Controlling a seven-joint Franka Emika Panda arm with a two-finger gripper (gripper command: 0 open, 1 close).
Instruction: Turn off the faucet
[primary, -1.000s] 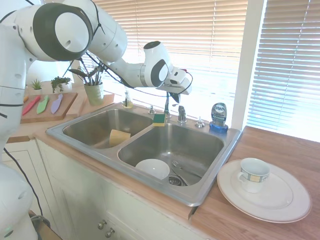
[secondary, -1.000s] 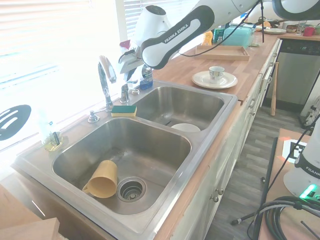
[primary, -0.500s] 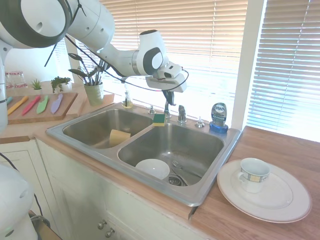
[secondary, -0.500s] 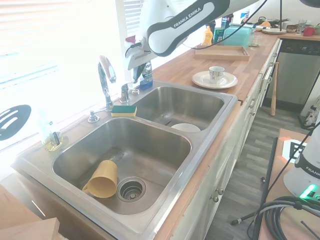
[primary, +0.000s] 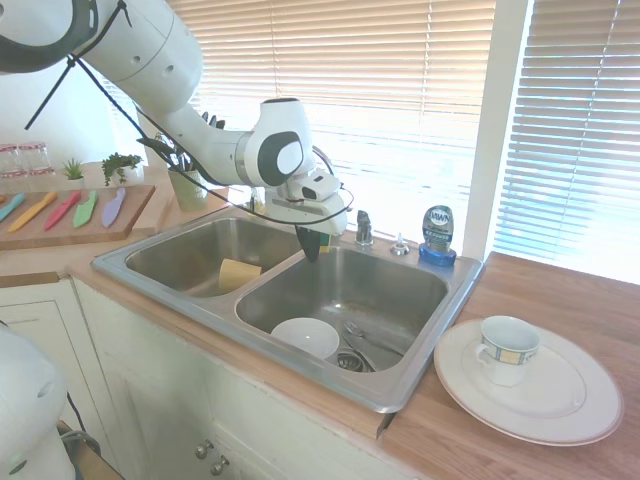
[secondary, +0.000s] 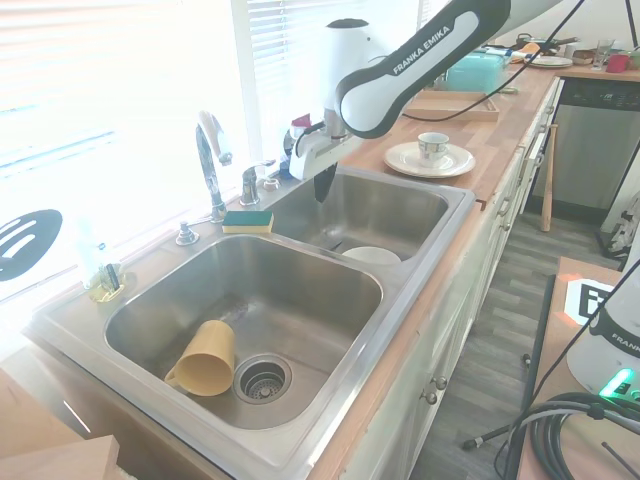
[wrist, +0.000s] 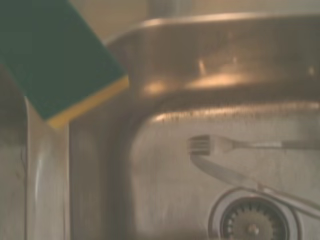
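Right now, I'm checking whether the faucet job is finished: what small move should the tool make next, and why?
Probably lift the tool up and clear. No stream shows under the faucet spout, and the tool hangs over the basin, apart from the lever handle.

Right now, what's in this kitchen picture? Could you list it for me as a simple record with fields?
place: double steel sink in a wooden counter
faucet: gooseneck spout, lever handle beside it
water: none seen running
gripper: over the basin holding the white bowl, touching nothing
sponge: on the divider
yellow cup: on its side in the other basin
cutlery: fork near the drain
soap bottle: by the window
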